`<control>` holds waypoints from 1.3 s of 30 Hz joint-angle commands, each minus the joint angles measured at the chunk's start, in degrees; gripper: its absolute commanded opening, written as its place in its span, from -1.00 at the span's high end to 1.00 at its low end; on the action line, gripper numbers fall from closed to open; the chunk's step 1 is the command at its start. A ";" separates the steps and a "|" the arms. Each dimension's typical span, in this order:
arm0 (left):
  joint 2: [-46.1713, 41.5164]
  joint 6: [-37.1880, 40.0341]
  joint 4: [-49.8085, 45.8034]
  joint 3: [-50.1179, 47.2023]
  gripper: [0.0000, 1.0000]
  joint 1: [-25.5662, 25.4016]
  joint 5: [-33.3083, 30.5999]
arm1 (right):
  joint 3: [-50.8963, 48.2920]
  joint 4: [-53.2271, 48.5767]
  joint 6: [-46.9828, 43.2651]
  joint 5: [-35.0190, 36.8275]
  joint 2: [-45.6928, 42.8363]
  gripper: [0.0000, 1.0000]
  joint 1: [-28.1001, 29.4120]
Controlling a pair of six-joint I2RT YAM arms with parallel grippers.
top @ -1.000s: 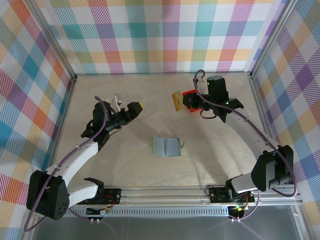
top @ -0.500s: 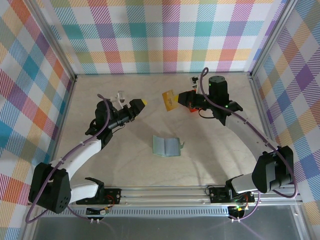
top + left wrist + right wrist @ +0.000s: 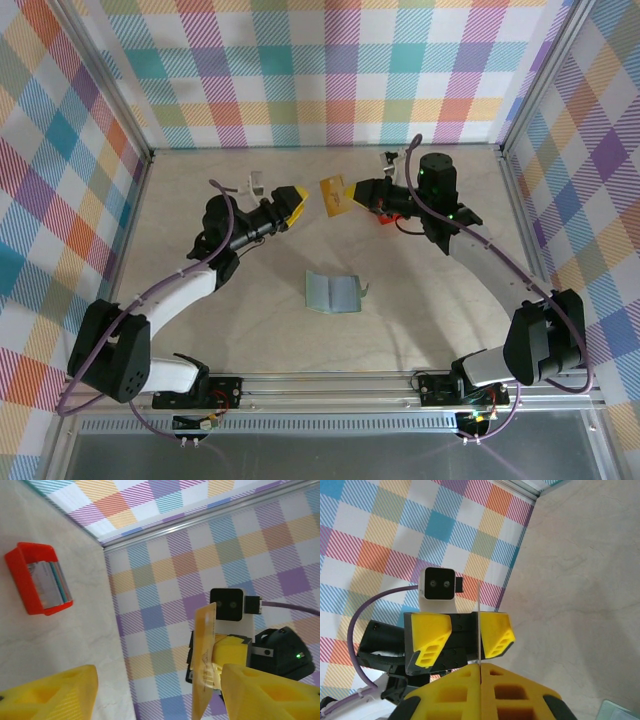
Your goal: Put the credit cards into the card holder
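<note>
Pale marbled desk boxed in by bright plaid walls. Right pincer clamps a gold card; left pincer stands apart, facing it.

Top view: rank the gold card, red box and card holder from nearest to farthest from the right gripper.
1. gold card, gripped by the right gripper, on its left.
2. red box, just beside the gripper, far right.
3. card holder, mid-table, toward the bases.

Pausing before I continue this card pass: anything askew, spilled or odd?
Nothing stands out. The gold card is pinched in the right gripper above the table, facing the open left gripper. The card holder lies open on the table; other cards stand tidy in the red box.
</note>
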 commanded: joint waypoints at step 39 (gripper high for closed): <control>4.21 -2.87 6.14 -0.01 -0.12 0.85 7.48 | -9.68 -1.78 -2.87 4.59 -4.76 1.00 2.87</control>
